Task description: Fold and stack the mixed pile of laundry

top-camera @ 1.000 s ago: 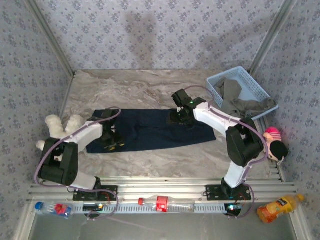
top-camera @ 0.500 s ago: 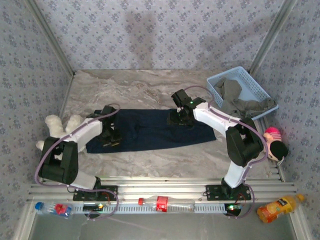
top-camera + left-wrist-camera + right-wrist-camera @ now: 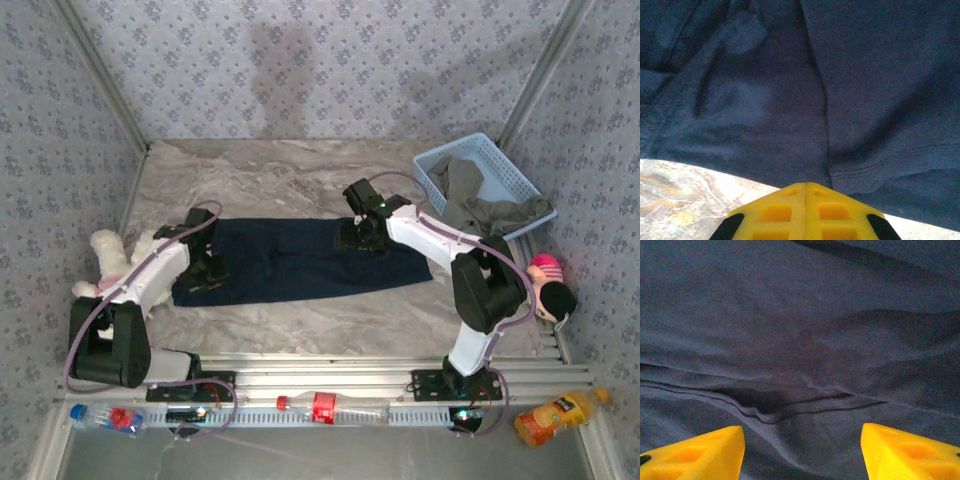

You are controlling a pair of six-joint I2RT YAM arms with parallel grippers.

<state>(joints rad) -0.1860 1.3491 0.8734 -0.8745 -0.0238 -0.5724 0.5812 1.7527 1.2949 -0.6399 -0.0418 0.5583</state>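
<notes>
T-shirt (image 3: 300, 262) centre; basket (image 3: 512, 172) behind right, garment (image 3: 470, 195) inside.

The left gripper (image 3: 806, 187)'s yellow fingers run off the bottom edge; whether they pinch the navy T-shirt (image 3: 850, 75) cannot be told. The left arm (image 3: 152, 272) partly hides the white plush toy (image 3: 108, 250).

This is looking like a lab test booth: patterned wall panels (image 3: 330, 70) are enclosing a marble-look table (image 3: 280, 175), and metal rails (image 3: 330, 370) are running along its near edge.
</notes>
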